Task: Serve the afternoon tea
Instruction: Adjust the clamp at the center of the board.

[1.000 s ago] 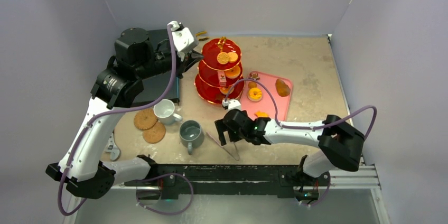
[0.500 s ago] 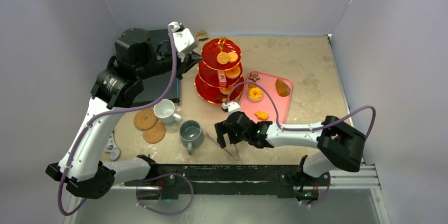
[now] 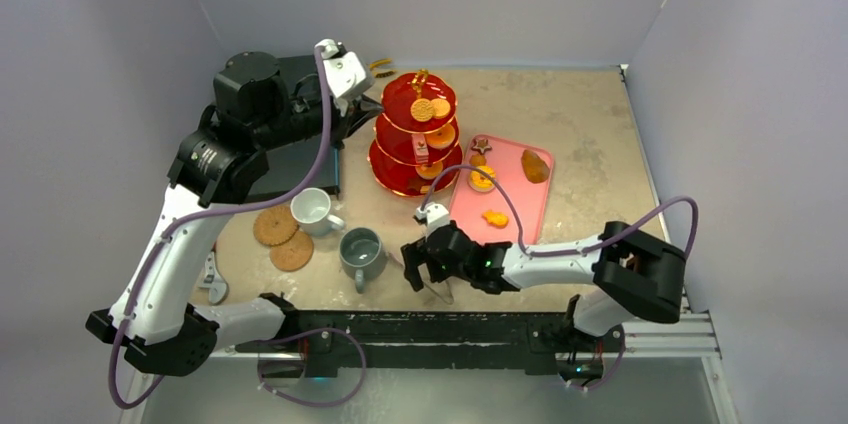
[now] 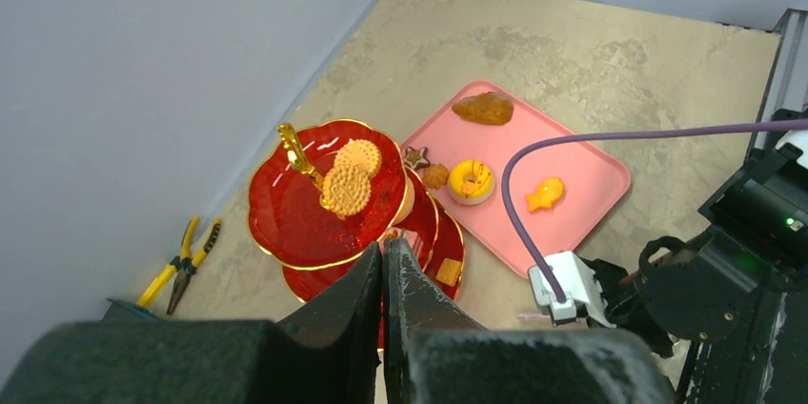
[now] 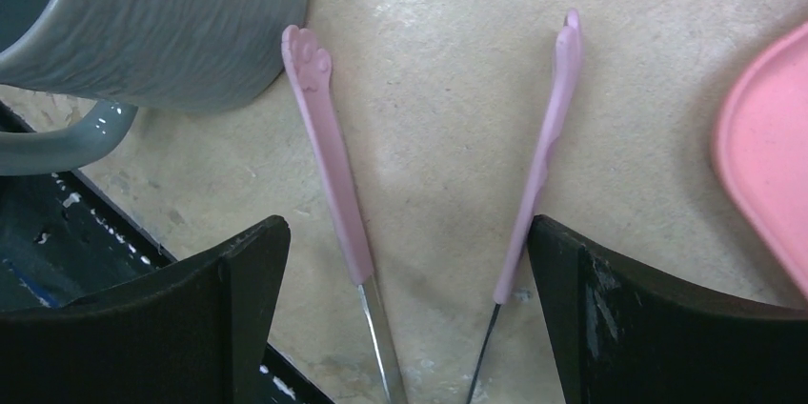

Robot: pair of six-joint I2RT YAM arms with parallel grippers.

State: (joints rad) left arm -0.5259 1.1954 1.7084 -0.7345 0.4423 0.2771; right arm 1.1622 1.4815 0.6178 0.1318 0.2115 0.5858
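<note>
Down at the near edge of the table (image 3: 590, 124), the right gripper (image 5: 405, 242) sits low over a pair of pink-tipped tongs (image 5: 329, 156); its jaws are spread wide with nothing in their hold; its two dark fingers (image 5: 229, 318) stand outside the tongs' two arms, one each side, and we cannot tell whether either touches them. The tongs lie flat with arms splayed; one pink tip is right beside the wall of the grey mug (image 5: 171, 23), the other points up alongside the pink tray (image 5: 762, 137).

From above, we see the grey mug upright on the bare table, near the white mug (image 3: 312, 208); two round cork coasters (image 3: 275, 226) lie touching each other just left of the mugs, with neither mug on them.

Over to the left gripper (image 4: 383, 266); it's clamped tight on nothing, hanging high above the red three-tier stand (image 4: 295, 213). The stand is upright towards the back of the table; two round biscuits (image 4: 348, 180) lie on its top tier beside the gold handle (image 4: 297, 156), and more orange ones show on the tiers below.

Just beside the stand is the pink tray; on it we spot a ring doughnut (image 4: 472, 178), a small orange fish-shaped biscuit (image 4: 545, 194), a brown pastry (image 4: 483, 109) at the far end and a star biscuit (image 4: 415, 156) at the corner nearest the stand. Yellow-handled pliers (image 4: 181, 261) lie by the back wall; a dark slab (image 3: 300, 164) lies under the left arm.
</note>
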